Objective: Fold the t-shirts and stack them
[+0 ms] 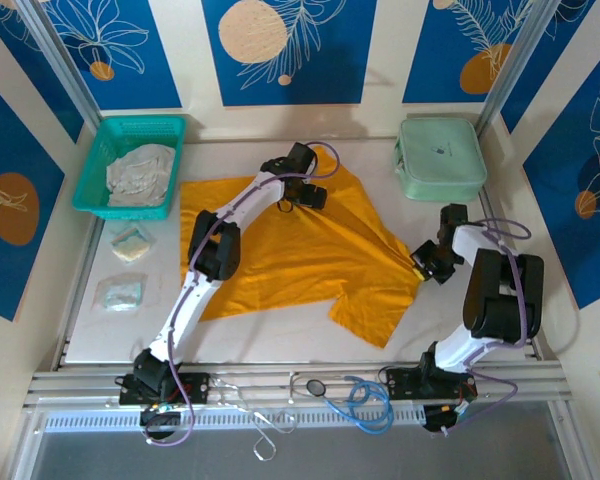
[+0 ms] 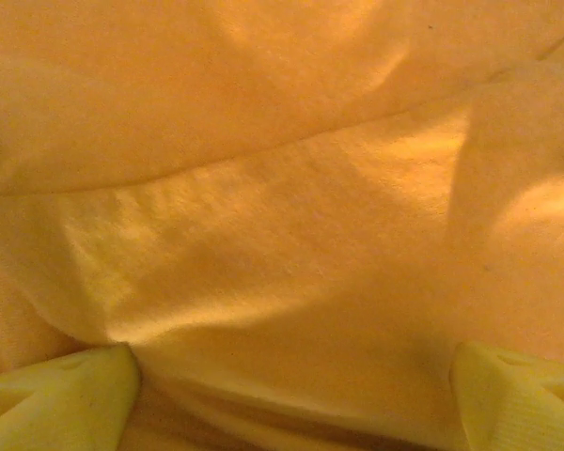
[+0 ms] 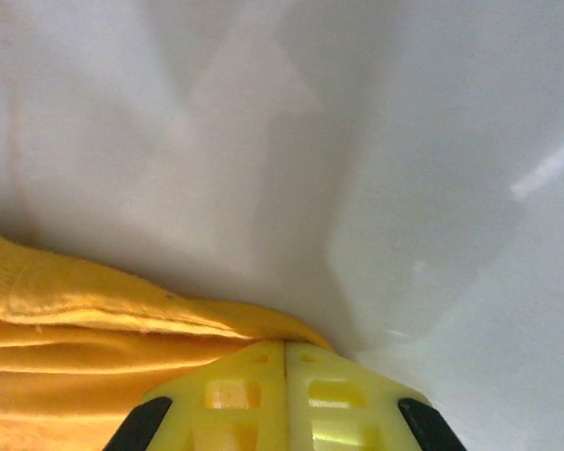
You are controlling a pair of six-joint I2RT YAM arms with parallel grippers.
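My right gripper [image 3: 287, 355] was clenched on the right edge of the orange shirt [image 1: 280, 250], which lay spread mid-desk. My left gripper [image 2: 291, 376] gaped over its far end. I judged more spreading was next: let go of that edge first. Bare desk [image 1: 280, 325] lay near. Beyond stood the basket [image 1: 140, 122] holding the pale shirt [image 1: 140, 172], and the case [image 1: 440, 160].

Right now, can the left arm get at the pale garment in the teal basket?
Probably yes. The pale garment lies uncovered in the open-topped teal basket, on that arm's side. The left fingers stand apart over the orange t-shirt, clamping nothing, so the arm looks free to swing over.
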